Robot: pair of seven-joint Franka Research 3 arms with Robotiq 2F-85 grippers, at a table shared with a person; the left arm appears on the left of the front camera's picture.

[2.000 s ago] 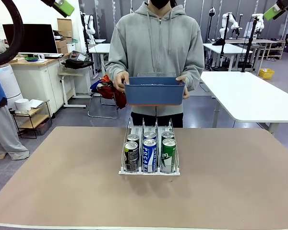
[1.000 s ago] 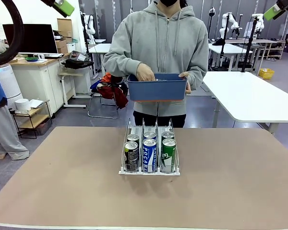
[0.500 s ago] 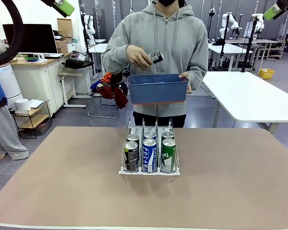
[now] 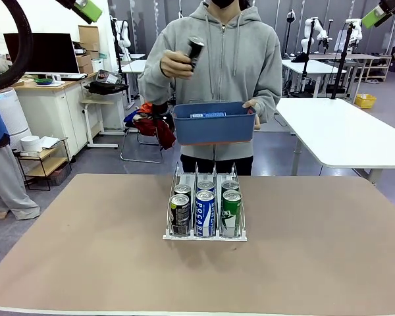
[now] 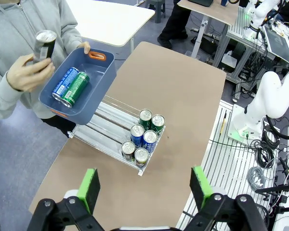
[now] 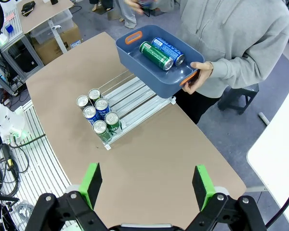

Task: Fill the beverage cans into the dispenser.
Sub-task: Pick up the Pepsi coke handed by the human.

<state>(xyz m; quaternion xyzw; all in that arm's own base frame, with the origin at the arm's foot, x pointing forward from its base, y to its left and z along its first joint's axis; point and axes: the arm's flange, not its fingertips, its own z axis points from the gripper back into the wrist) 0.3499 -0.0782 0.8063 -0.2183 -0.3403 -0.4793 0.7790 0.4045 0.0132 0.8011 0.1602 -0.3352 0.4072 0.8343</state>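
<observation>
Six cans [image 4: 205,212] stand in the dispenser [image 4: 205,237] at the middle of the counter [image 4: 85,250]. They sit two deep in each of its three lanes, crowded to the near end, with black, blue and green across the front. At 12 o'clock from it, beyond the far edge, a person [image 4: 230,59] holds a blue bin [image 4: 214,125] level. One hand [image 4: 253,107] grips the bin's 3 o'clock end. In the wrist views a blue can [image 5: 65,83] and a green can [image 5: 76,86] lie side by side inside it. The other hand [image 4: 174,65] is up at the bin's 11 o'clock, wrapped round a black can [image 4: 195,51] and clear of the bin. High over the counter, the left gripper [image 5: 145,186] is released, jaws wide apart, with the dispenser at its 12 o'clock. The right gripper [image 6: 147,185] is likewise spread wide, with the dispenser at its 11 o'clock. In the front view both sit up in the top corners, well apart from the cans.
</observation>
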